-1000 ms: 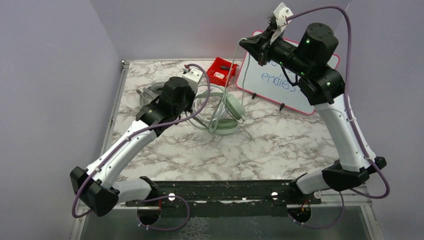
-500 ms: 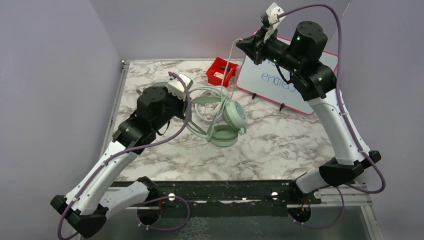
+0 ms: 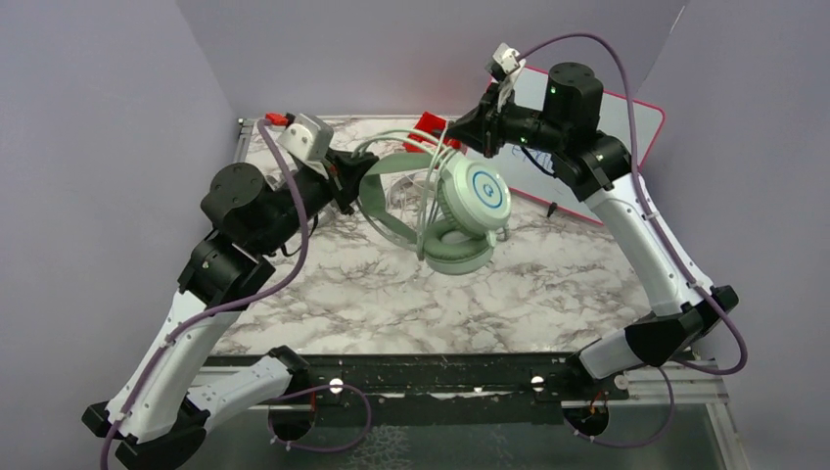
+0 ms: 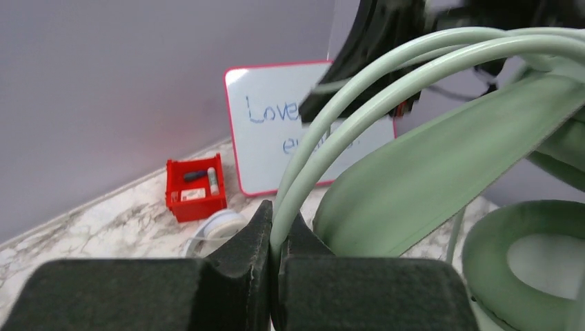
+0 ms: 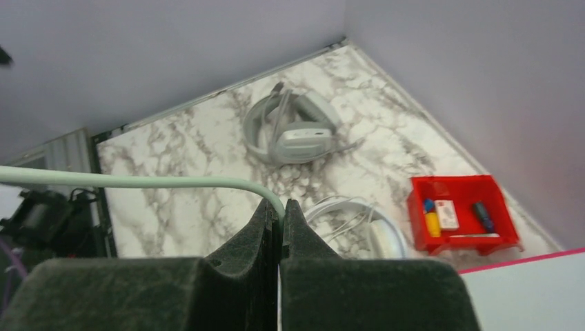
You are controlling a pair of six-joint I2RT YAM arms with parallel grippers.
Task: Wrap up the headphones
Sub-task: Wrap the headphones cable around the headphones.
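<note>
The marble table (image 3: 548,294) spreads beneath both arms. The mint headphones (image 3: 468,211) hang over its middle, clear of the surface, strung between the two arms. A second ago they hung lower, and the left arm (image 3: 235,211) sat lower and closer to them. The left jaws are closed tight on two thin mint strands (image 4: 359,96) running beside the wide headband (image 4: 441,172). The right jaws are pinched shut on the single mint cable (image 5: 138,181), up by the whiteboard (image 3: 636,132). The right wrist view shows a grey-white pair (image 5: 293,131) lying near the far corner, covered by the left arm from above, and a white pair (image 5: 359,231) just beside the red bin (image 5: 462,214).
</note>
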